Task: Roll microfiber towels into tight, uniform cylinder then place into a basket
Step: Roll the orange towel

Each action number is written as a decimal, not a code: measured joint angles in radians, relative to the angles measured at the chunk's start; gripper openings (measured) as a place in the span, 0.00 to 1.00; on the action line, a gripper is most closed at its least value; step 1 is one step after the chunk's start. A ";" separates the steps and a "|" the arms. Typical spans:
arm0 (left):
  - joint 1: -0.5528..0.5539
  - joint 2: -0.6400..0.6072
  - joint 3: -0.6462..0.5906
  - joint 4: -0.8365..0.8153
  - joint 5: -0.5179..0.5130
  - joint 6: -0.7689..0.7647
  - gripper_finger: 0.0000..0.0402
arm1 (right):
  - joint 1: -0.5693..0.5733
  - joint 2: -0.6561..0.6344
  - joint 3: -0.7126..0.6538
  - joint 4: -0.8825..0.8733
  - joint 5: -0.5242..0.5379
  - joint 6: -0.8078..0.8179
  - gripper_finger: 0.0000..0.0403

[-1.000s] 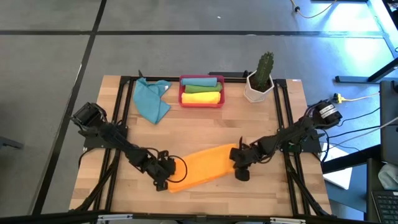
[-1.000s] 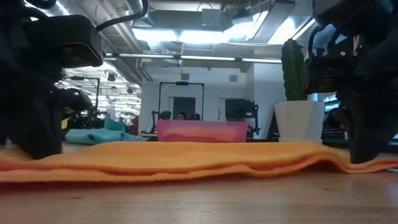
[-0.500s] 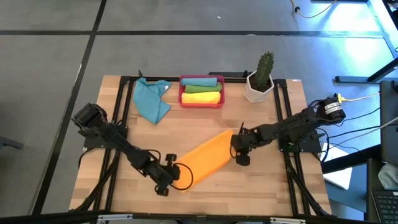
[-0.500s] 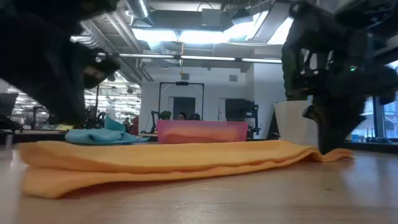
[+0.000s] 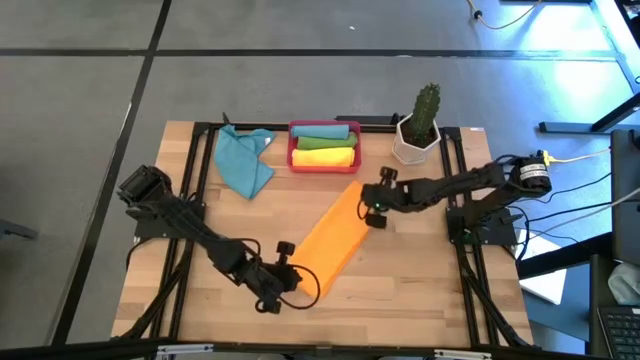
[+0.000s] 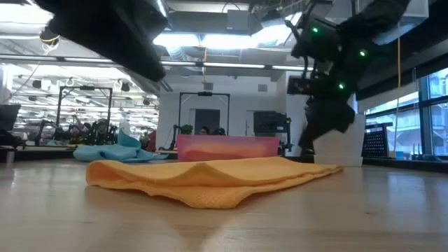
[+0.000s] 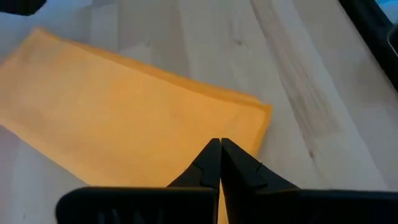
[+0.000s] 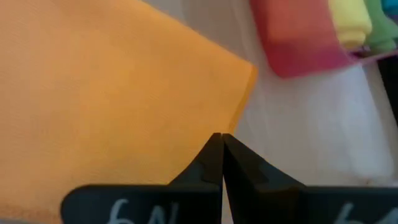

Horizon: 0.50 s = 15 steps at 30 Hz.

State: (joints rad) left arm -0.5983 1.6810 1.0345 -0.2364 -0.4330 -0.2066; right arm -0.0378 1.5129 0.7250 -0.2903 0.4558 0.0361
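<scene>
A soft orange microfiber towel (image 5: 330, 243), folded into a long strip, lies diagonally across the middle of the pale wooden tabletop (image 5: 420, 285). The left pincer (image 5: 287, 282) sits at the strip's near end and the right pincer (image 5: 371, 203) at its far end, the one closest to the shallow red plastic basket (image 5: 324, 160). Both wrist views show each pair of dark fingers pressed together, tips raised well above the orange cloth just inside a corner; whether any fabric is nipped between them cannot be told.

What could go wrong, as I judge it: if the two pincers pull unevenly, the strip may skew or bunch — the low view already shows a slack, humped fold near the front edge — and a roll started on that would come out loose or cone-shaped rather than even. Pressed-together tips may also slide over the nap instead of dragging it, leaving the towel where it lies. The far end is near the basket, so a push that way could nudge it.

Counted: five towels in all — the orange one in hand, a crumpled teal blue towel (image 5: 243, 160) lying loose on the tabletop just left of the basket, and three rolled ones inside it, a blue roll, a green roll (image 5: 325, 131) and a yellow roll (image 5: 325, 155). One basket. One white hexagonal pot holding a green cactus (image 5: 418, 131) stands to the basket's right. Two arms.
</scene>
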 joint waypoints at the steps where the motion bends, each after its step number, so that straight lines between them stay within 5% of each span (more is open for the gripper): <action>1: 0.004 0.000 0.002 0.000 -0.002 0.000 0.00 | -0.004 0.000 0.021 -0.023 -0.018 -0.010 0.02; 10: 0.008 -0.002 -0.007 -0.058 -0.017 -0.014 0.02 | 0.168 -0.015 0.113 -0.108 -0.240 0.154 0.02; 15: 0.036 -0.002 -0.057 -0.166 -0.071 -0.114 0.00 | 0.316 -0.005 0.113 -0.115 -0.267 0.248 0.02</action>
State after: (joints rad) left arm -0.5622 1.6791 0.9772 -0.4026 -0.5040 -0.3210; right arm 0.2785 1.5079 0.8379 -0.4051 0.1888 0.2842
